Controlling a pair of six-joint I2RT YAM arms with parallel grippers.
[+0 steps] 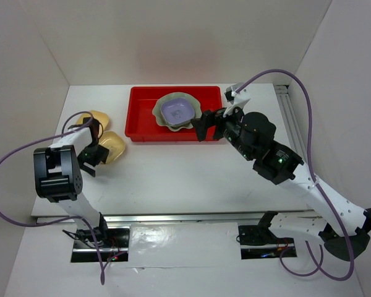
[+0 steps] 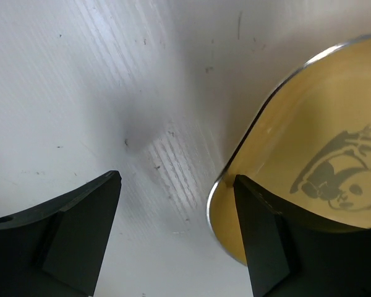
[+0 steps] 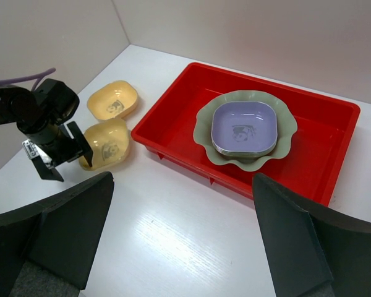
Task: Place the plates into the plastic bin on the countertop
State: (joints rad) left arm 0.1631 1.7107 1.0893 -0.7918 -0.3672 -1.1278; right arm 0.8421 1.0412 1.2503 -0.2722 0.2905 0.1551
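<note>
The red plastic bin [image 1: 142, 114] stands at the back centre of the white countertop [image 1: 173, 179]. In it lies the pale green scalloped dish [image 1: 162, 117] with a stack of small dishes on it, the lavender one [image 1: 177, 110] on top. Two yellow dishes lie left of the bin, one far [image 1: 94, 118] and one near [image 1: 115, 145]. My left gripper [image 1: 94, 159] is open at the near yellow dish [image 2: 309, 154], one finger [image 2: 263, 235] inside its rim and the other outside. My right gripper [image 1: 207, 127] is open and empty by the bin's front right.
White walls close in the back and both sides. In the right wrist view the bin [image 3: 191, 162], the scalloped dish [image 3: 285, 133], the lavender dish [image 3: 244, 127], both yellow dishes [image 3: 113, 100] [image 3: 109, 143] and the left gripper [image 3: 55, 158] show beyond my right gripper [image 3: 182, 232].
</note>
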